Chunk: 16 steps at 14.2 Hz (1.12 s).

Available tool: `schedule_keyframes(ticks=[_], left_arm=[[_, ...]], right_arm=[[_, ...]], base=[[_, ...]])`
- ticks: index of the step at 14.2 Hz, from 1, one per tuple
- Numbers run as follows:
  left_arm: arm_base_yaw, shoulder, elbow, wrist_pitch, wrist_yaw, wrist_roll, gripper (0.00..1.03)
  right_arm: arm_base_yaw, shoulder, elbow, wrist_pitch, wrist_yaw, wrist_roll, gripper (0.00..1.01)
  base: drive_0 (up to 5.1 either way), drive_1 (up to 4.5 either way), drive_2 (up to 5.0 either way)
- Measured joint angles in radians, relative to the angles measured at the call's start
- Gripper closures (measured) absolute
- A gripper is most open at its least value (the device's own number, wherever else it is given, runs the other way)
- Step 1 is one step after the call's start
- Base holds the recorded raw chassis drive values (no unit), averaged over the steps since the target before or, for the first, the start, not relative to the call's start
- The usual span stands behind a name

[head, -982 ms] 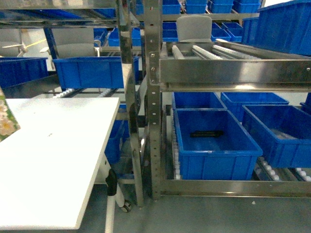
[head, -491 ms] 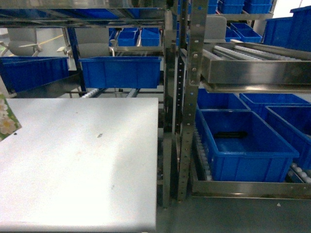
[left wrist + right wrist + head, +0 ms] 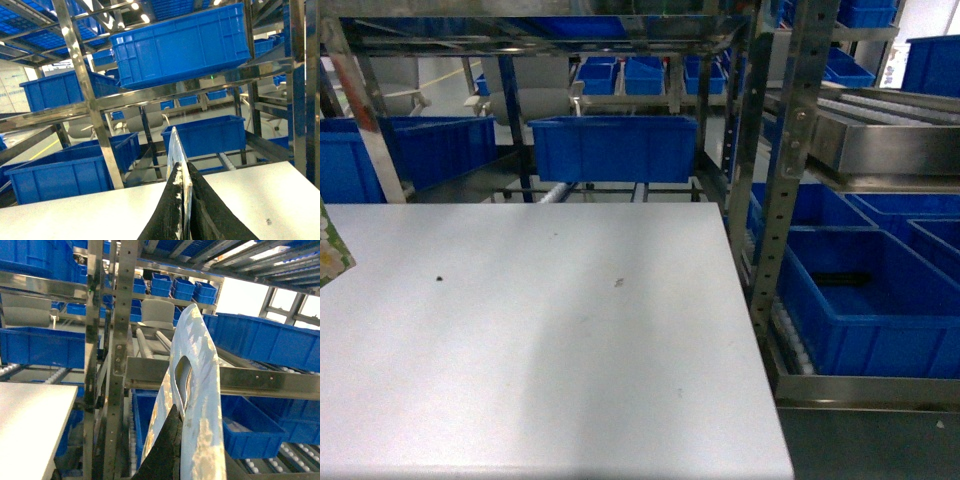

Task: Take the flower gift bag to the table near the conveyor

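Table (image 3: 550, 350) now wider in view

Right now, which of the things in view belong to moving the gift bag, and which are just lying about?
Job in hand:
- gift bag, pinched in the right claw
- white table
- roller track
- possibly the thin flat piece in the left claw, seen edge-on

Lying about:
- blue bins
- steel racks
- dark item in one bin
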<state>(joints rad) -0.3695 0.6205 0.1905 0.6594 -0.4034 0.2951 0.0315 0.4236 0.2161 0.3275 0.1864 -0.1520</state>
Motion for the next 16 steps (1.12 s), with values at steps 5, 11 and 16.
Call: schedule_keyframes(ticks=[5,11,16], left_arm=[[0.000,0.000,0.000,0.000,0.000,0.000,1.01],[0.000,0.000,0.000,0.000,0.000,0.000,1.01],[0.000,0.000,0.000,0.000,0.000,0.000,1.01]], right_arm=[[0.000,-0.001,0.000,0.002,0.000,0.000,0.99],[0.000,0.000,0.000,-0.003,0.000,0.000,0.99],[0.000,0.000,0.000,0.000,0.000,0.000,0.99]], base=[[-5.1,2.32,2.3],[-5.1,2.32,2.3],[-5.1,2.32,2.3]])
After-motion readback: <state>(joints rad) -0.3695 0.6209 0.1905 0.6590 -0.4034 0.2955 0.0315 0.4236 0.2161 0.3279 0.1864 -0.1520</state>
